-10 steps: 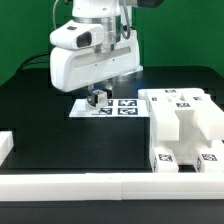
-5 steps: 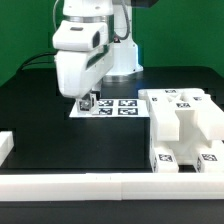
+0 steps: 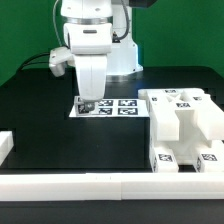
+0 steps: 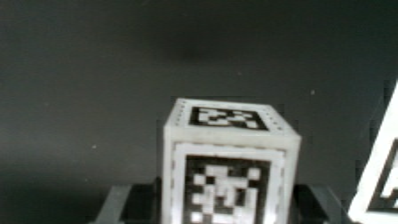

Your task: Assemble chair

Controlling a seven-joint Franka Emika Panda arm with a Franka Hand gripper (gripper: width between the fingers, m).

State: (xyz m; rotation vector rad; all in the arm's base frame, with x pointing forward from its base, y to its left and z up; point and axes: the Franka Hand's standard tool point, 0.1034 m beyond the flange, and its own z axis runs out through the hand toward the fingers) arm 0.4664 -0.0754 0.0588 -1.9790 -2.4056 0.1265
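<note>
Exterior view: my gripper [image 3: 88,102] points straight down over the marker board [image 3: 118,107], at the board's end toward the exterior view's left. It is low and close above the board, and I cannot tell whether anything touches it. At my fingertips sits a small white block [image 3: 88,105] with a black-and-white tag on it, tiny from this far off.

In the wrist view that block stands upright in the middle of the picture. It has one tag on its top face and another on the face turned to the camera. My fingers [image 4: 128,203] show as dark pads on either side of its lower part, set against its flanks. I am pinching the block, with the fingers partly closed and the block filling the gap between them. Behind it the black table [image 3: 45,120] is dim and blurred. Just beside the block a white tagged surface [image 4: 381,160] shows, and I cannot tell what it belongs to.

The rest of the chair [image 3: 185,125] stands well apart from me, toward the exterior view's right. It is a blocky white cluster with a flat tagged slab on top and lower tagged blocks in front. Those blocks reach down to the long white rail [image 3: 90,186] along the table's near edge
</note>
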